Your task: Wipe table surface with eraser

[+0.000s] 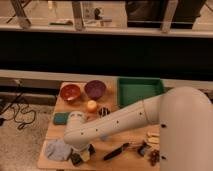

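gripper (80,156) low at table (115,159) front edge beside grey cloth (58,149), finger state impossible to tell

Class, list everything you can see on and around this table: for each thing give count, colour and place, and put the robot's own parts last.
table: one, light wood, centre
orange bowl: one, back left
purple bowl: one, beside the orange bowl
green tray: one, back right
yellow-orange ball: one, in front of the bowls
teal sponge: one, left edge
blue-grey cloth: one, front left corner
black marker-like object: one, front centre
dark cables: on the floor, left
arm: one, white, reaching across from the right
tool: one, dark, low at the front left beside the cloth
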Robot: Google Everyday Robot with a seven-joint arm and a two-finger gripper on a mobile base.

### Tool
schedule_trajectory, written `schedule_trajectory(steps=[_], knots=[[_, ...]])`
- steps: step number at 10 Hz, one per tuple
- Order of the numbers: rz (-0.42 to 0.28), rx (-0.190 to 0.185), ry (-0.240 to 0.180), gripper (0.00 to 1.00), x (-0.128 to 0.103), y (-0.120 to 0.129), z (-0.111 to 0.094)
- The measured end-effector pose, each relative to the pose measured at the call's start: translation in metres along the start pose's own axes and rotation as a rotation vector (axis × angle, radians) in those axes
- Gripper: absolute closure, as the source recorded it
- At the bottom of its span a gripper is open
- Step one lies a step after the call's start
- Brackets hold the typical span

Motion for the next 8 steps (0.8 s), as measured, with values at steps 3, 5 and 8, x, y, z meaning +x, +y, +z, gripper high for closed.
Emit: schedule_trajectory(steps=[3, 5, 8], knots=[[0.022, 0.018, 0.001, 0.86, 0.016, 0.014, -0.011], [0.051, 0.022, 0.008, 0.86, 0.033, 0.02, -0.013], [0.076, 0.012, 0.006, 0.86, 0.044, 0.016, -0.006]])
